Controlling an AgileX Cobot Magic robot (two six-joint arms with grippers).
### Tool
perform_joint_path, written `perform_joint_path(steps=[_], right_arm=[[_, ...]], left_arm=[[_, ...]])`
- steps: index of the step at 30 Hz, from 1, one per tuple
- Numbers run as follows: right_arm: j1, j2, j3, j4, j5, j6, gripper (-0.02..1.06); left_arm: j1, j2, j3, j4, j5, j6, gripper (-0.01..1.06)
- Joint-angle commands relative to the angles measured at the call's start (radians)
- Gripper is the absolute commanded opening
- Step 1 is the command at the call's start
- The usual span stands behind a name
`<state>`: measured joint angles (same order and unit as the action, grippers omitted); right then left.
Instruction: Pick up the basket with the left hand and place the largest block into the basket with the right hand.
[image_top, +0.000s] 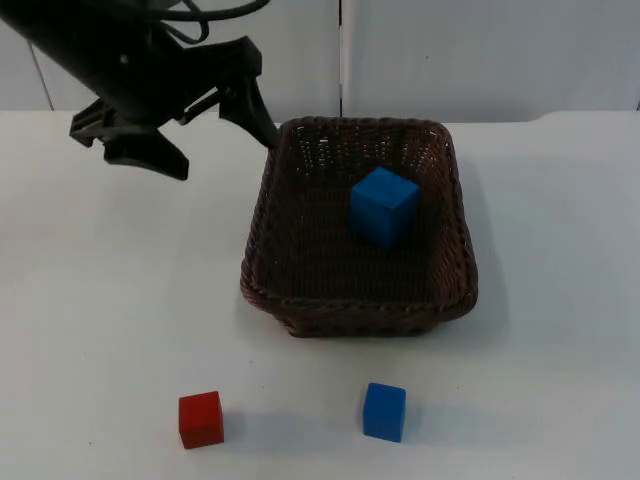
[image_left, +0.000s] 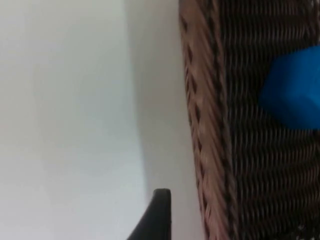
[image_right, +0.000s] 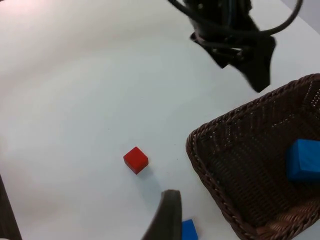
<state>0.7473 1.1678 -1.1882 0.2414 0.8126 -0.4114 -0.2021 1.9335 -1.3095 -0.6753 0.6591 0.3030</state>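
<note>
**Inspector:** Nearest the camera in the top view, low in the frame, a red block (image_top: 201, 419) at lower left and a small blue block (image_top: 384, 411) just right of centre, well apart, both on the white table (image_top: 560, 350).

**Clerk:** And the basket (image_top: 300, 300)?

**Inspector:** Dark wicker, resting on the table at frame centre. The large blue block (image_top: 383, 206) sits inside it, toward the far right of its floor, touching no wall that I can see.

**Clerk:** Left tool (image_top: 215, 128)?

**Inspector:** Upper left of the top view, fingers spread apart and holding nothing. One fingertip stands just beside the basket's far left corner; I cannot tell whether it touches. The left wrist view shows the rim beside the fingertip with bare table between.

**Clerk:** Right tool (image_right: 167, 215)?

**Inspector:** One finger shows in its own wrist view, high above the table. It is open, how far I cannot tell, and holding nothing.
</note>
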Motion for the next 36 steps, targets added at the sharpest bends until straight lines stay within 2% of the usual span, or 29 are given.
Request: perform_joint_path(steps=[1,9,16,26,32,36], right_arm=[[0.005,-0.009,0.005,-0.003,-0.019,0.004,0.74],[0.005,-0.009,0.005,0.004,-0.062,0.03,0.74],[0.005,-0.009,0.005,0.008,-0.058,0.058,0.74],[0.005,-0.011,0.011,0.008,-0.042,0.059,0.74],[0.005,-0.099,0.124,0.011,-0.121,0.059,0.74],[0.005,-0.226,0.248,0.009,-0.159,0.073,0.74]], left_arm=[[-0.005,-0.038,0.038,0.008,-0.015,0.005,0.85],[-0.036,-0.15,0.154,0.022,-0.021,0.015,0.85],[-0.111,-0.311,0.281,0.04,-0.075,0.03,0.85],[-0.147,-0.458,0.346,0.046,-0.074,0.032,0.85],[-0.147,-0.56,0.393,0.075,-0.074,0.032,0.85],[-0.147,-0.675,0.454,0.082,-0.124,0.032,0.85]])
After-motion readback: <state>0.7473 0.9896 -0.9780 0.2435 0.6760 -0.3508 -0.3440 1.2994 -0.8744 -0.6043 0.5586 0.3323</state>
